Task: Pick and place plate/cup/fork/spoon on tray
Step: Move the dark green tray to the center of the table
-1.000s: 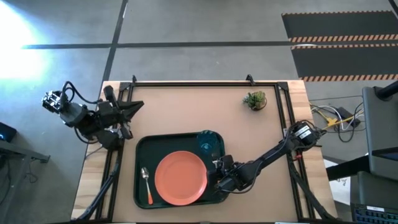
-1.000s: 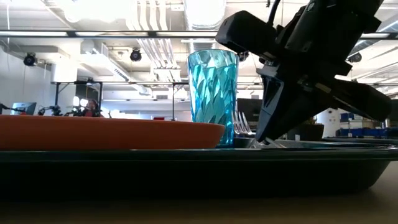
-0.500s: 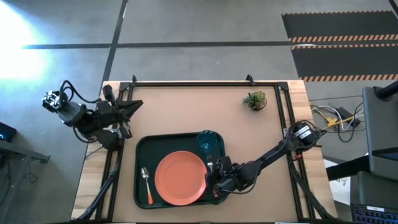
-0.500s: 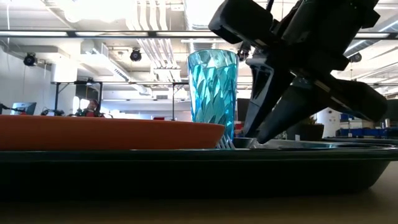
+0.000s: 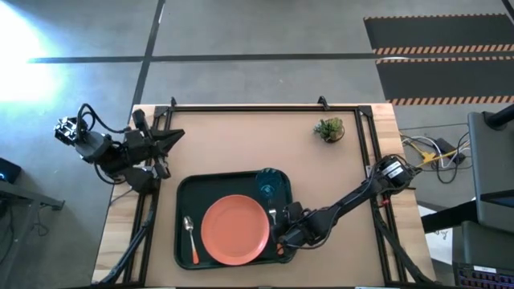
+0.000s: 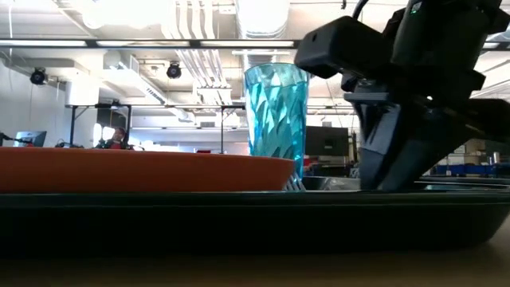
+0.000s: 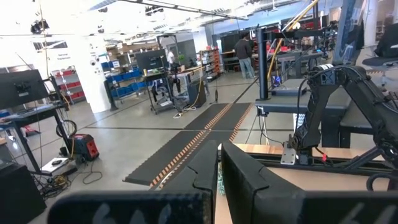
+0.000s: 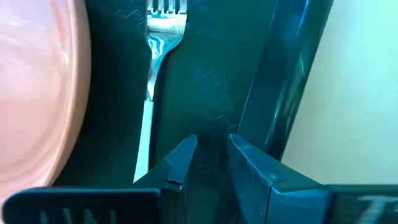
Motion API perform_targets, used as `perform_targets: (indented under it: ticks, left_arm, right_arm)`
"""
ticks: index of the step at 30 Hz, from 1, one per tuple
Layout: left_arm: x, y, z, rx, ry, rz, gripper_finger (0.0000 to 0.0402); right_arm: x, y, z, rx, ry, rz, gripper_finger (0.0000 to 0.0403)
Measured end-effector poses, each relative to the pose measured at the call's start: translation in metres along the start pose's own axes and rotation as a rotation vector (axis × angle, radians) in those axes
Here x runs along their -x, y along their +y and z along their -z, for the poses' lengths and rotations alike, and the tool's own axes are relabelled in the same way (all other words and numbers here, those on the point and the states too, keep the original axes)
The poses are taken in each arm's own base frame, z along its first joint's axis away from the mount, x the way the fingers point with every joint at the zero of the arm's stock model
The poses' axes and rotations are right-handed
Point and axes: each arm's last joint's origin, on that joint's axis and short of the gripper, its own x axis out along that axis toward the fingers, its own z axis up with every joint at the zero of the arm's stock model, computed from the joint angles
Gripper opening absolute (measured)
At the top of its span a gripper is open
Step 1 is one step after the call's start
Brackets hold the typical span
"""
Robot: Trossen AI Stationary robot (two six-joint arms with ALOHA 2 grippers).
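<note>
**Tray holds all four pieces**

Tray (image 5: 181, 241) sits at the table's near edge, and on it we count one plate (image 5: 234, 229), one cup (image 5: 267, 185), one spoon (image 5: 189, 235) and one fork (image 8: 153, 81). The spoon lies along the tray's left edge, the cup in its far right corner, the fork between plate and right rim. Our right gripper (image 5: 281, 234) is beside the fork's handle, fingers slightly apart, holding nothing. The left gripper (image 5: 165, 140) waits closed by the table's left edge.
</note>
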Motion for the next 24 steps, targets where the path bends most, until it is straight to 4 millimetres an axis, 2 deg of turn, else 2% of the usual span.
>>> perform_targets:
  ticks: [9, 24]
  left_arm:
    - [-0.001, -0.001, 0.000, 0.000, 0.002, 0.001, 0.0004]
    - [-0.001, -0.002, 0.000, 0.001, 0.003, 0.001, 0.0004]
  right_arm:
    - [0.002, -0.004, 0.000, 0.022, 0.035, 0.049, 0.0055]
    - [0.012, -0.029, 0.014, 0.024, 0.096, 0.275, 0.0054]
